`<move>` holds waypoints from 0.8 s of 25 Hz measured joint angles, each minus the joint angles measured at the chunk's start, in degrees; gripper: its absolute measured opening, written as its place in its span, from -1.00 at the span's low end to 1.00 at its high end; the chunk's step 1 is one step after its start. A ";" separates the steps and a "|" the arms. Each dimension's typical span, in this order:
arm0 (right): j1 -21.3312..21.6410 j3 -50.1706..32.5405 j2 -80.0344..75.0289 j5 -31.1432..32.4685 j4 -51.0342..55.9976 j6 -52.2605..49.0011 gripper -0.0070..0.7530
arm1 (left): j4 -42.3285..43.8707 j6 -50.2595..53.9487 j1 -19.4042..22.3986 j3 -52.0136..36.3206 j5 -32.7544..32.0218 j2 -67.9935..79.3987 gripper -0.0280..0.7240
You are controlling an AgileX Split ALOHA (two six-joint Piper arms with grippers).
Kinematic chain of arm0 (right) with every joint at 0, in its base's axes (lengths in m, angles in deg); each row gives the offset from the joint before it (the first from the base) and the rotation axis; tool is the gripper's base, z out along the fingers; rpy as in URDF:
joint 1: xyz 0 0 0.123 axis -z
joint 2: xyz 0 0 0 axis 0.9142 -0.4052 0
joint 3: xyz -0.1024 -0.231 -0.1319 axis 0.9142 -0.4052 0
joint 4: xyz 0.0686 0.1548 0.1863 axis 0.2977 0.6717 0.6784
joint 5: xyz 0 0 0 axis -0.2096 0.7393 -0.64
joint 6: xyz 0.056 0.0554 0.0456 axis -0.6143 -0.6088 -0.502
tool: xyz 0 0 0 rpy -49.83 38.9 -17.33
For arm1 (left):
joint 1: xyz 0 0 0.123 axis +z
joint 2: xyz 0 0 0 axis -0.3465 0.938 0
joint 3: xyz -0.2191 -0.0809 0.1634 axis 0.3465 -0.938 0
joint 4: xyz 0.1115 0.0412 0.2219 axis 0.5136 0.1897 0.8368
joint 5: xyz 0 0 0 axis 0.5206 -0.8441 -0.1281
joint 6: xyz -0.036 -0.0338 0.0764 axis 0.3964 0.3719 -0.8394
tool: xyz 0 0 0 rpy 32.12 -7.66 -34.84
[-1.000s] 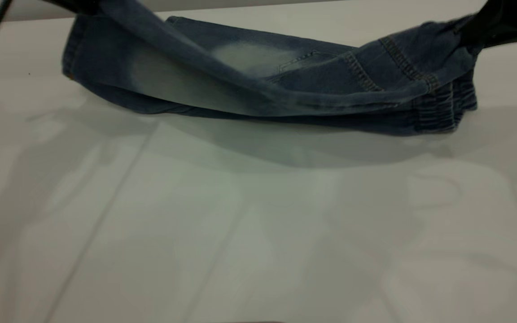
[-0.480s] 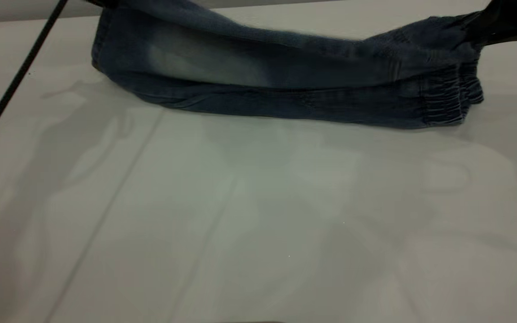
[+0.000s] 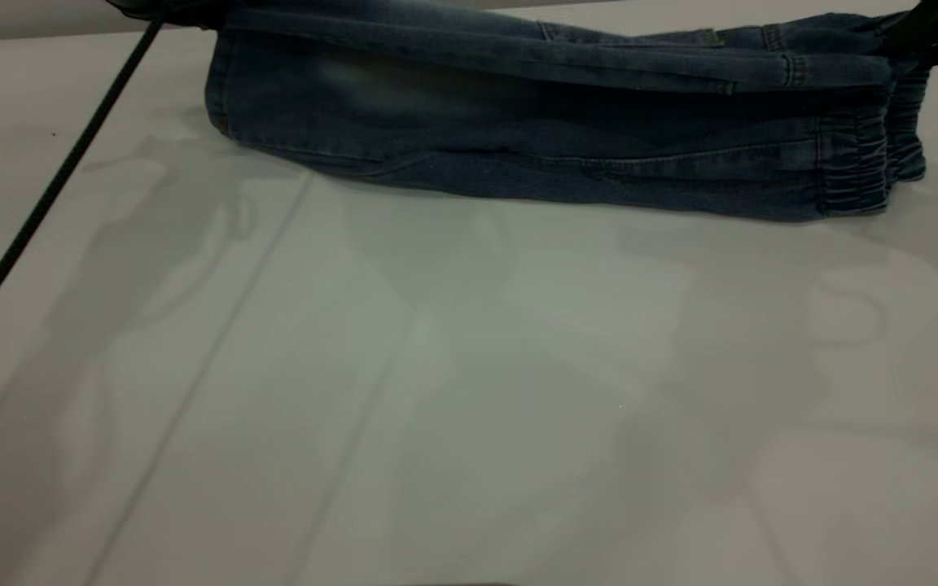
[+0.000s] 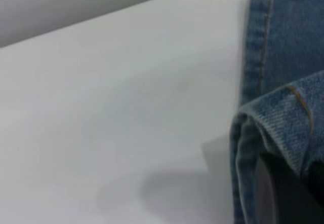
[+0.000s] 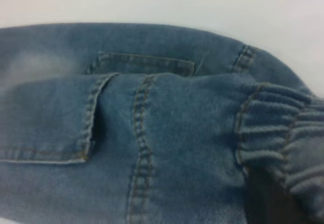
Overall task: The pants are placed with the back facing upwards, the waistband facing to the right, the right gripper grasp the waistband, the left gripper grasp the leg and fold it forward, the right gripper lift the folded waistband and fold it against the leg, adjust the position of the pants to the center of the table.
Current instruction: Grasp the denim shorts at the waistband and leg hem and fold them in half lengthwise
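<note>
Pants [image 3: 534, 138] folded lengthwise on table [image 3: 469, 391]; left gripper [image 4: 283, 198] pinching leg hem, right gripper [image 5: 268, 203] pinching waistband [image 3: 868, 163].

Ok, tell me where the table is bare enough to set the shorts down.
The table is bare across the whole stretch nearer the camera than the pants. The far edge is crowded: pants held by the left hand and right hand, with a black cable crossing the left.

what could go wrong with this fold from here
The left tool pinches only the hem corner of the leg, so the denim may slip out before the fold is laid down. The right tool holds the waistband at the pants' far end; uneven release could leave the two layers skewed on the table.
</note>
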 joint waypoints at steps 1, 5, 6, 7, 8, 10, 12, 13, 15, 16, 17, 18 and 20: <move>0.00 0.52 -0.95 0.18 0.25 0.64 -0.88 | 0.26 0.00 -0.44 0.00 1.32 0.24 -0.81; 0.07 3.11 -4.15 1.18 0.70 2.34 -0.88 | 1.72 0.00 -2.54 0.10 7.10 1.03 -0.81; 0.07 3.82 -4.77 1.25 0.70 2.79 -0.88 | 2.77 0.00 -3.02 0.11 8.67 1.43 -0.81; 0.07 4.53 -5.28 1.25 0.70 3.22 -0.88 | 4.08 0.00 -3.31 0.11 9.96 1.88 -0.81; 0.07 5.10 -5.54 1.19 0.70 3.54 -0.88 | 5.30 0.04 -3.65 0.11 11.51 2.24 -0.81; 0.07 6.37 -5.76 0.67 0.70 4.47 -0.88 | 7.44 0.12 -3.77 0.11 14.65 3.27 -0.81; 0.07 7.45 -5.76 0.00 0.70 5.16 -0.88 | 8.60 0.18 -3.83 0.11 17.66 4.44 -0.81; 0.07 7.81 -5.76 -0.39 0.70 5.29 -0.88 | 8.96 0.25 -3.83 0.11 19.27 5.12 -0.81; 0.07 8.08 -5.76 -1.13 0.70 5.54 -0.86 | 9.22 0.25 -3.83 0.11 22.10 6.49 -0.80; 0.07 8.12 -5.76 -1.71 0.70 5.71 -0.84 | 9.29 0.25 -3.83 0.11 23.65 7.27 -0.80; 0.07 8.12 -5.76 -2.07 0.70 6.03 -0.81 | 9.50 0.25 -3.83 0.11 25.15 8.08 -0.78; 0.07 8.12 -5.76 -2.39 0.73 6.45 -0.77 | 9.63 0.25 -3.83 0.11 26.30 8.83 -0.76; 0.07 8.12 -5.76 -2.75 0.77 7.46 -0.59 | 9.80 0.30 -3.83 0.11 28.39 9.88 -0.69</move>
